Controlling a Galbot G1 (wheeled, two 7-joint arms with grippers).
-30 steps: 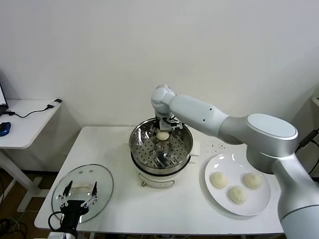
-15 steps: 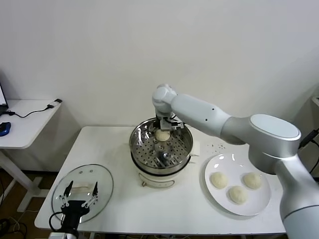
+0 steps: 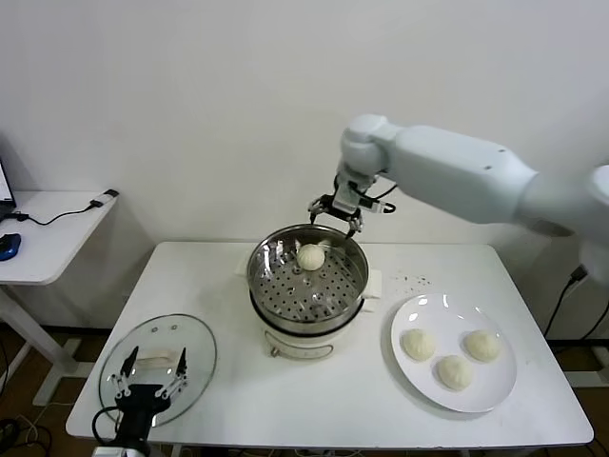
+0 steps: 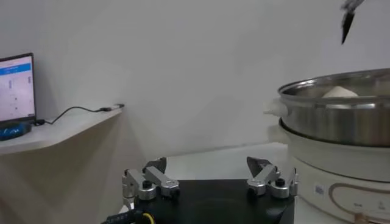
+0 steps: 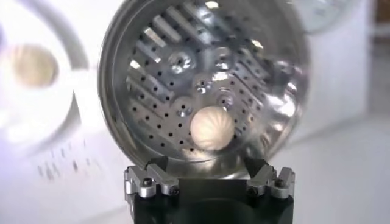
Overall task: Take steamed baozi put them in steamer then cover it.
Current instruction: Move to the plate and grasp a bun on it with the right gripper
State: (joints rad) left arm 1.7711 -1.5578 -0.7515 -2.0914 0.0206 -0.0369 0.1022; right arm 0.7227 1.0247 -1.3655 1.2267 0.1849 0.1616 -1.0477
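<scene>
Head view, right gripper [image 3: 336, 212]: fingers spread and empty, hanging in the air above the steamer's 1 o'clock rim.
Head view, steamer [image 3: 269, 265]: at the table's [image 3: 238, 381] centre, on its white pot base, uncovered.
Head view, bun [image 3: 310, 256]: one lies on the perforated floor toward 12 o'clock, apart from the gripper.
Head view, plate [image 3: 419, 314]: at 4 o'clock from the steamer, close beside it, carrying three more buns [image 3: 417, 344].
Head view, cover [image 3: 195, 338]: flat on the table at 8 o'clock from the steamer, near the front edge.
Head view, left gripper [image 3: 148, 375]: over the cover's near half, fingers spread, holding nothing.

Left wrist view, left gripper [image 4: 209, 176]: fingers wide apart and empty.
Left wrist view, steamer [image 4: 341, 115]: seen from the side; the bun's [image 4: 340, 92] top shows just above the rim.
Left wrist view, side desk [image 4: 58, 125]: holds a lit screen [image 4: 16, 88].

Right wrist view, right gripper [image 5: 209, 176]: fingers spread with nothing between them.
Right wrist view, steamer [image 5: 152, 79]: directly below, the bun [image 5: 212, 128] resting on its holes near the wall.
Right wrist view, plate [image 5: 70, 122]: blurred beside the steamer, one bun [image 5: 31, 64] on it.
</scene>
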